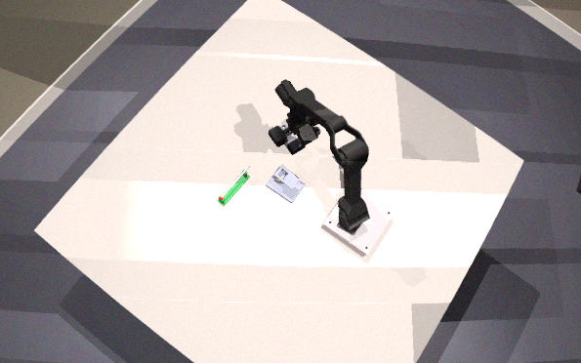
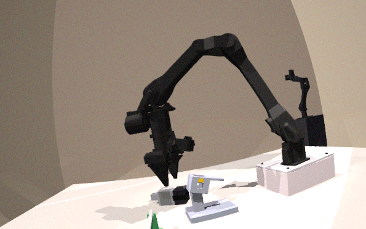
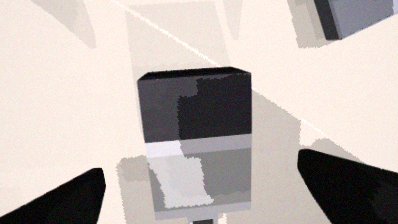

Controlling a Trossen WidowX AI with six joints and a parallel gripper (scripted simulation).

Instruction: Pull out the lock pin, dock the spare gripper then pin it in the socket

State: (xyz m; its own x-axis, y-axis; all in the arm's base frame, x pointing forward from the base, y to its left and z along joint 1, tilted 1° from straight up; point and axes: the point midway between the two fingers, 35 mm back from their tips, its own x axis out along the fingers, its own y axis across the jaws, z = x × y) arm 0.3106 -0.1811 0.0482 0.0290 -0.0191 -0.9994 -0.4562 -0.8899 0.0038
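Note:
The pin (image 1: 234, 183) (image 2: 151, 219), a pale rod with a red end, lies along the green holder (image 1: 236, 190) (image 2: 155, 223). The pale blue-grey mount (image 1: 291, 189) (image 2: 214, 212) (image 3: 367, 15) stands beside it; its raised socket (image 2: 205, 186) has a yellow patch above a square opening, with no pin seen sticking out. The spare gripper (image 2: 165, 197) (image 3: 215, 112), a black block with a grey body and a narrow spigot, lies on the table behind the mount in the exterior view. My gripper (image 1: 286, 141) (image 2: 170, 181) (image 3: 204, 168) is open and empty, above the spare gripper, one finger on each side of it.
The arm stands on a pale base block (image 1: 362, 236) (image 2: 309, 176), to the right of the mount. The mount is close to the spare gripper's black end. The green holder lies on the mount's side away from the arm's base. A second dark arm (image 2: 304, 92) shows in the background.

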